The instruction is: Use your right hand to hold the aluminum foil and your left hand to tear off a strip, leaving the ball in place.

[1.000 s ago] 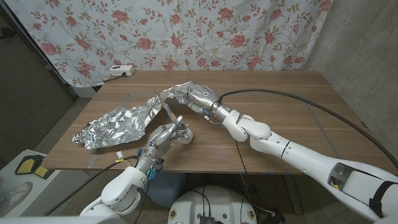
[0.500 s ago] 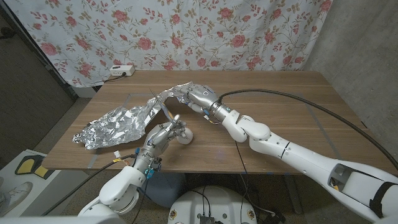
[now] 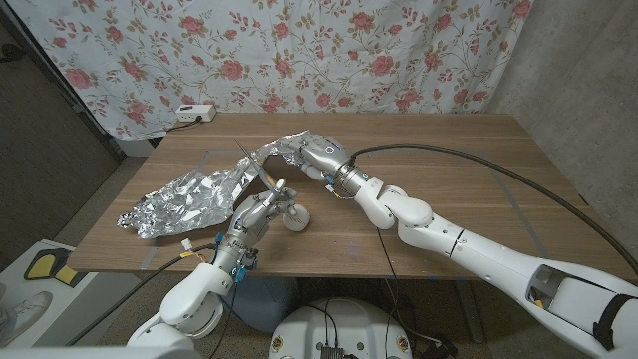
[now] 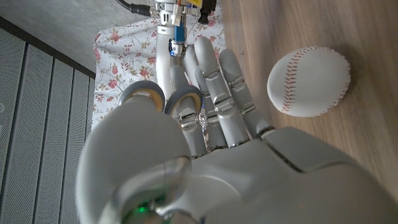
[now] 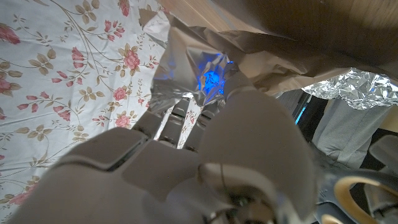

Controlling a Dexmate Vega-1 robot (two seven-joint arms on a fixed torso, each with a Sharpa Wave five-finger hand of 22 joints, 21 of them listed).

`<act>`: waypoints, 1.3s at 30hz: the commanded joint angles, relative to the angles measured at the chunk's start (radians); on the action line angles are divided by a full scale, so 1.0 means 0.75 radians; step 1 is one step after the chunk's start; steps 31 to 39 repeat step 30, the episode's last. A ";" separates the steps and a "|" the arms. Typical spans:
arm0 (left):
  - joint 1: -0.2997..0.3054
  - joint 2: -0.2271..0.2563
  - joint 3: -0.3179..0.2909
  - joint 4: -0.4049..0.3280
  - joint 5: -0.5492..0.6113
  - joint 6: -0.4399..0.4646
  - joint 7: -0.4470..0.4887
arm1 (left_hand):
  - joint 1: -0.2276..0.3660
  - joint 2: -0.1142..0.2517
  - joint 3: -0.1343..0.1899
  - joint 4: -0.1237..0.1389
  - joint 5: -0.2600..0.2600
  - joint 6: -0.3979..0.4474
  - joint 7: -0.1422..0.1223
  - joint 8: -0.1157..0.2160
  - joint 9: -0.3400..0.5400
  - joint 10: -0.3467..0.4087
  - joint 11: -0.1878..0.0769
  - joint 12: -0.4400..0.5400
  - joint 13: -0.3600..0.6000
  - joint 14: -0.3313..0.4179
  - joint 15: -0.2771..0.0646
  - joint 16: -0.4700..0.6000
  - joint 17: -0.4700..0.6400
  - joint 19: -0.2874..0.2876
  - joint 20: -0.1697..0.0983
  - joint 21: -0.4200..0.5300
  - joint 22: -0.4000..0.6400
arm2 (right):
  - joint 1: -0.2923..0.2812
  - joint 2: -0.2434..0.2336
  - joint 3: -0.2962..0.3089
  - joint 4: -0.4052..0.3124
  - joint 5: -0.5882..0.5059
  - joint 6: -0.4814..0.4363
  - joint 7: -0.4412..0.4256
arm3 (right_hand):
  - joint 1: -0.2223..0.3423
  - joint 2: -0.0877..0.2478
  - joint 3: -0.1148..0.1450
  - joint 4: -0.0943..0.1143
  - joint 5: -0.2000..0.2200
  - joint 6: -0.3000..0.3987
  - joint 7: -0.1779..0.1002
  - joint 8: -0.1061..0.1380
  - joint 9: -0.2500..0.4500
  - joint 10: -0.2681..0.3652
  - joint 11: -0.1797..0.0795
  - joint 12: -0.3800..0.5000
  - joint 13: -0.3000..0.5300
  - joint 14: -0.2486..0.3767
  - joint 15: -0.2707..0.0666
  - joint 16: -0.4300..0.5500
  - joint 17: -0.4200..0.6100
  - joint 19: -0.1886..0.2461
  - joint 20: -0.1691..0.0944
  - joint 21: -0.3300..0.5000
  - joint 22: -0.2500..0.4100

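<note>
The cutting step is in hand. The foil point(image 3: 204, 191) lies crumpled beside the ball point(image 3: 295, 217). The right hand point(image 3: 321, 158) grips the foil's raised far end. The left hand point(image 3: 257, 211), just beside the ball, holds a pair of scissors with thumb and finger. Next, I judge, it must cut the foil without nudging the ball.

The crumpled silver aluminum foil sheet point(image 3: 194, 197) shines grey-white on the brown wooden tabletop point(image 3: 469, 165). Beside the foil lies a white baseball with red stitching point(image 4: 309, 81). Behind the tabletop hangs a white curtain with pink roses and green leaves point(image 3: 299, 55). Both robot hands are grey-silver, with white arms.
</note>
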 commanded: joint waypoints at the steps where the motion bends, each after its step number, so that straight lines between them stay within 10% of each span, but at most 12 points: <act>1: -0.003 -0.014 -0.003 0.040 -0.046 -0.041 -0.060 | 0.015 0.034 0.325 -0.211 -0.002 0.001 0.000 0.001 0.004 0.108 -0.111 0.099 0.100 -0.009 -0.014 -0.003 0.002 -0.005 0.002 0.014 -0.001 | -0.014 0.003 -0.001 -0.041 -0.017 -0.057 0.057 | 0.005 0.011 -0.002 -0.001 0.001 0.002 0.008 0.006 0.002 0.014 0.000 0.013 0.006 0.012 -0.251 -0.002 0.004 -0.001 -0.001 -0.003 0.005; 39: -0.018 -0.025 0.042 0.086 -0.034 -0.035 -0.061 | -0.032 0.027 0.386 -0.232 -0.006 0.000 -0.004 -0.009 0.016 0.110 -0.114 0.092 0.103 -0.011 -0.015 -0.008 0.015 -0.022 -0.004 0.060 -0.036 | -0.010 0.022 -0.018 0.024 0.004 -0.042 0.021 | 0.008 0.010 -0.004 -0.002 0.002 0.003 0.013 0.007 0.002 0.016 0.001 0.020 -0.001 0.020 -0.251 -0.011 0.009 0.000 -0.001 -0.003 0.005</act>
